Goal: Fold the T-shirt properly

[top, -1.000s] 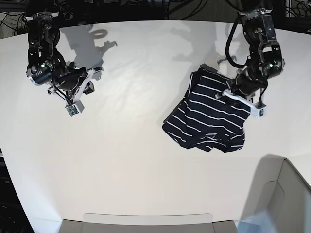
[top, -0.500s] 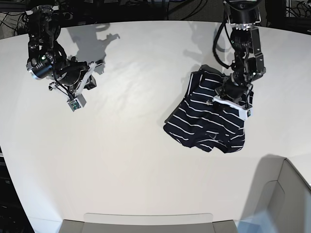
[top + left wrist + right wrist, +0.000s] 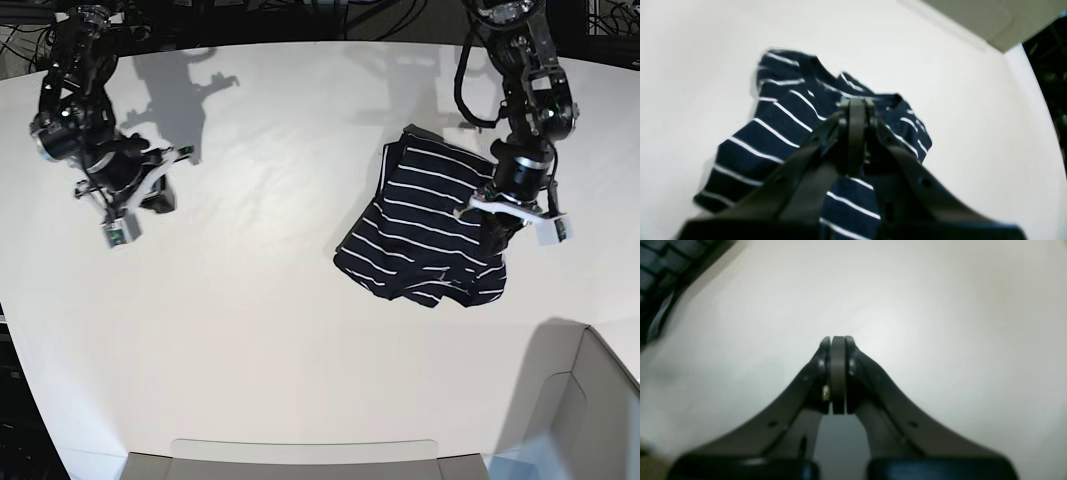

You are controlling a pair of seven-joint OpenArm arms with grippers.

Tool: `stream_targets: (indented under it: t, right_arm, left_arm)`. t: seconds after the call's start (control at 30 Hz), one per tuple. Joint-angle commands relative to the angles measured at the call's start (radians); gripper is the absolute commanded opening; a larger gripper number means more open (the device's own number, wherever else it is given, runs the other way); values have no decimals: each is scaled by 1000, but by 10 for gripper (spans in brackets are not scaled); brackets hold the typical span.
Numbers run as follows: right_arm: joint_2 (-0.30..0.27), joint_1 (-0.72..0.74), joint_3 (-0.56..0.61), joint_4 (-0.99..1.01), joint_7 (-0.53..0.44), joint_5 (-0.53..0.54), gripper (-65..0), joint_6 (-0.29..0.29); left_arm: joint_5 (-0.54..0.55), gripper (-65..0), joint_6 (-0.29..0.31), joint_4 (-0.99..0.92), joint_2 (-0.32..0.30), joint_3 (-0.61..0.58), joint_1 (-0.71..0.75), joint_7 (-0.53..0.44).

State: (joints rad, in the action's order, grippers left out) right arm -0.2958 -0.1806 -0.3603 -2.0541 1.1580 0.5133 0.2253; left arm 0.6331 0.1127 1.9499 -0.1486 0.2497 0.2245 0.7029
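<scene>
Base view: white table (image 3: 300,330), smooth and matte, broad and curved at the far edge, takes up most of the scene. T-shirt (image 3: 430,235) lies on its right half, bunched into a rough wedge rather than a flat rectangle; soft dark navy cloth, thin white pinstripes bending over the rumples, collar end toward the near side. Over the last second the left gripper (image 3: 500,232) has shifted a little rightward over the garment and now sits at its right edge, and the heap has changed outline slightly. My read is the fold is unfinished and the cloth needs flattening. Left wrist view: jaws clenched, nothing visibly pinched, shirt below them. Right gripper (image 3: 838,343), far left over bare table, has drifted nearer; jaws clenched on nothing.
</scene>
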Motion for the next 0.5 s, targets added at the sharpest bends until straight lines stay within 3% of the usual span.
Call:
stream_targets:
  t: [0.0,0.13,0.3,0.47]
  right_arm:
    - [-7,-27,-18,-13,-46,23,-650,50]
    - [0,-148,-88,-13,-234,21,-650,145]
    - [36,-316,-130,-13,-444,17,-650,148]
    - [97,-472,-138,-13,-571,17,-650,148]
  left_arm:
    - [3,-650,6,16,-4,12,37,-61]
    - [-2,-650,6,13,-10,17,186,-292]
    - [-3,-650,8,12,-16,18,350,-500]
    - [-114,-650,8,4,-32,7,459,-576]
